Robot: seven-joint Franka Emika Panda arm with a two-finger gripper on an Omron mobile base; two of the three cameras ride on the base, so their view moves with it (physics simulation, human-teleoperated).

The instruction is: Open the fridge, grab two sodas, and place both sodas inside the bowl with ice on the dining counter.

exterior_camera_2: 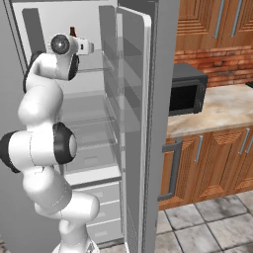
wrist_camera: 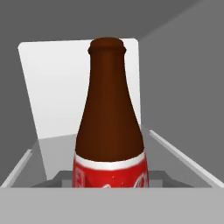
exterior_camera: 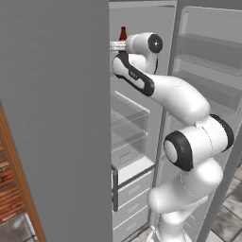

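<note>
The fridge (exterior_camera: 56, 118) stands open, only the right door swung out, and my arm reaches into its top shelf. A slim dark-brown cola bottle (wrist_camera: 109, 131) with a red label stands upright right in front of the hand, very close. Its neck (exterior_camera: 123, 33) pokes up behind the hand in the left base view, and its cap (exterior_camera_2: 73, 31) peeks over the wrist in the right base view. My gripper (exterior_camera: 115, 46) is level with the bottle and not yet shut on it; the fingertips are hidden. The bowl with ice and the dining counter are out of view.
The left fridge door fills the near left, and the right door (exterior_camera_2: 158, 99), with its door shelves, stands close beside the arm. Glass shelves and white drawers (exterior_camera: 132, 189) lie below the hand. A black microwave (exterior_camera_2: 185, 89) sits on the wall counter (exterior_camera_2: 222, 111).
</note>
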